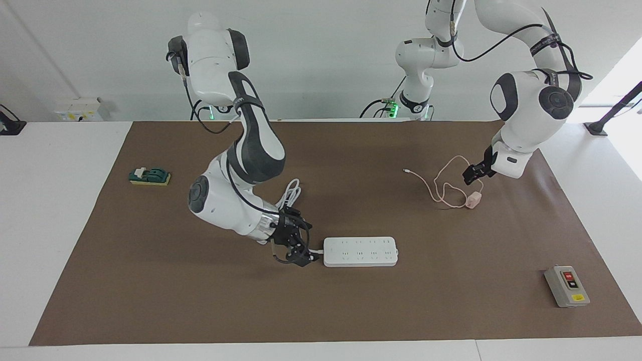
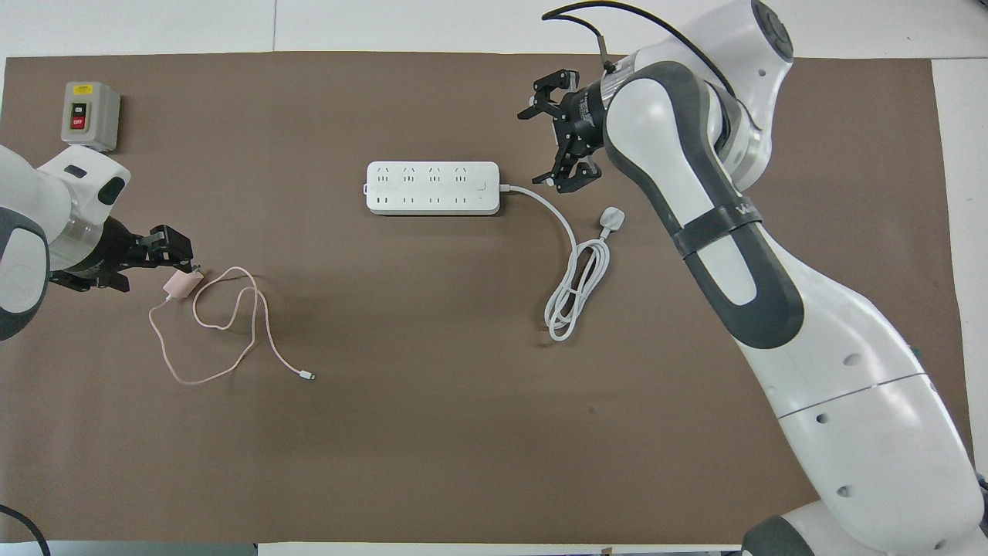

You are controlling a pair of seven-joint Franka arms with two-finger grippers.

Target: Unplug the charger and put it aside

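The pale pink charger (image 1: 472, 201) (image 2: 179, 286) lies on the brown mat toward the left arm's end of the table. Its thin pink cable (image 1: 444, 188) (image 2: 231, 324) loops beside it and ends in a small white connector (image 1: 405, 170) (image 2: 309, 377). My left gripper (image 1: 474, 173) (image 2: 171, 264) hangs open just above the charger, apart from it. The white power strip (image 1: 360, 251) (image 2: 432, 187) has no plug in its sockets. My right gripper (image 1: 306, 245) (image 2: 545, 131) stands open and holds nothing, a short way off the strip's cord end.
The strip's thick white cord (image 1: 291, 193) (image 2: 575, 286) lies coiled nearer to the robots than the strip, its plug (image 2: 611, 222) beside the coil. A grey switch box (image 1: 567, 286) (image 2: 90, 116) sits at the mat's corner by the left arm's end. A green block (image 1: 149, 176) lies at the right arm's end.
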